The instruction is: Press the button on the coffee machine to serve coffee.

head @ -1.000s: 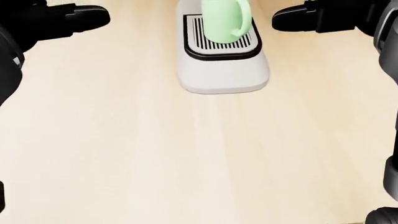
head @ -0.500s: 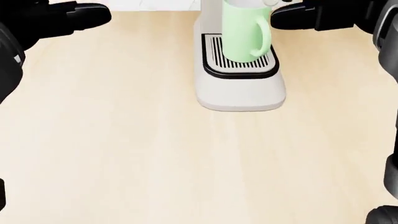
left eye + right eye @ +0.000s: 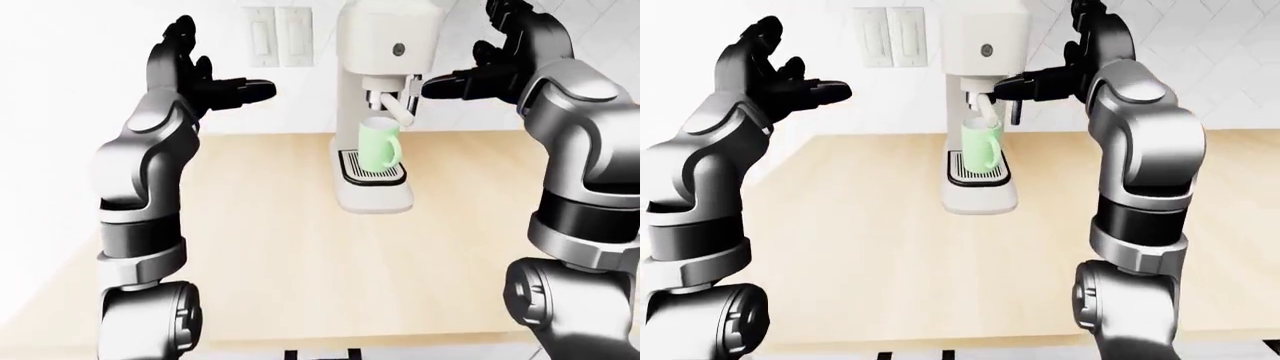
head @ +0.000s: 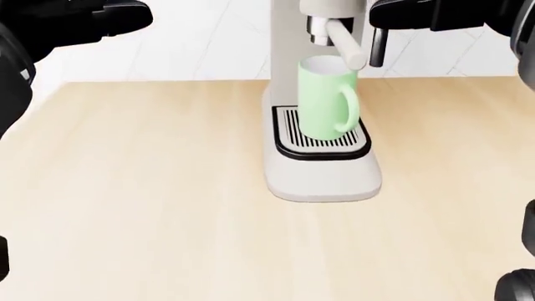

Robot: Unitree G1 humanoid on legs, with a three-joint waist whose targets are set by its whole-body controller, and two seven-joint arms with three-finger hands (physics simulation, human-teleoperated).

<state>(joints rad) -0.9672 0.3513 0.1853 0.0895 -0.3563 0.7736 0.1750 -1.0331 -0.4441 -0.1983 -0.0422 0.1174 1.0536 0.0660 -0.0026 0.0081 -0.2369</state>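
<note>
A white coffee machine (image 3: 385,67) stands on the light wood counter (image 3: 290,240), with a small round button (image 3: 397,50) on its upper face. A pale green mug (image 4: 328,103) sits on its black drip grate (image 4: 322,143) under the spout. My right hand (image 3: 500,60) is open, raised to the right of the machine, its fingertip near the spout and apart from the button. My left hand (image 3: 195,75) is open, raised well left of the machine.
Two white wall switch plates (image 3: 278,36) are on the white tiled wall left of the machine. The counter's near edge (image 3: 330,341) runs along the bottom of the left-eye view.
The head view has tilted up: the machine's base and mug slid down the picture, and the spout and wall now show. Both hands stay at the top corners.
</note>
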